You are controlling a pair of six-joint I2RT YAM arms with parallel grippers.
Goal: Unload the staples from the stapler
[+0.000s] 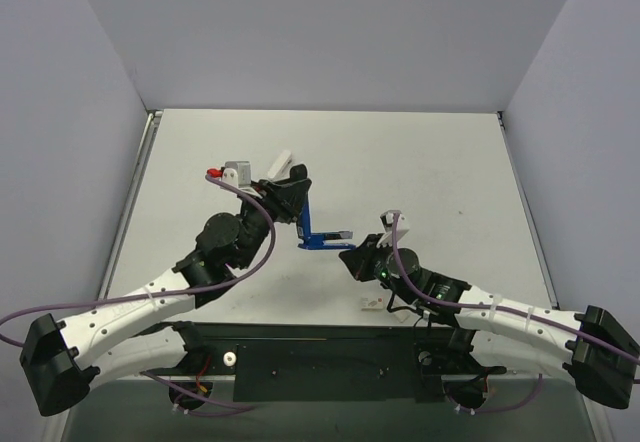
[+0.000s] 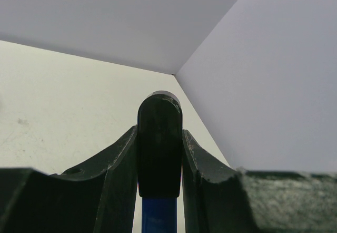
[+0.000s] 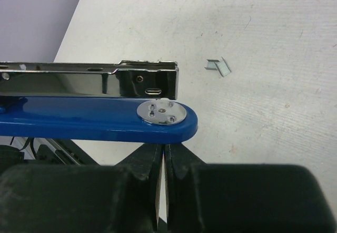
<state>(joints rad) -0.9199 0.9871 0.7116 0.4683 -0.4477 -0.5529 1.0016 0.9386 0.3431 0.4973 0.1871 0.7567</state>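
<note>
The blue stapler is swung open in an L above the white table. My left gripper is shut on its raised top arm; in the left wrist view the arm's black end cap stands clamped between the fingers. My right gripper is shut, its fingertips right under the front end of the blue base, by the round silver anvil. The chrome magazine lies above the base. A small clump of loose staples rests on the table beyond the stapler's tip.
A small white tag lies on the table near the right arm. Grey walls close the table in at the back and both sides. The arm bases fill the near edge.
</note>
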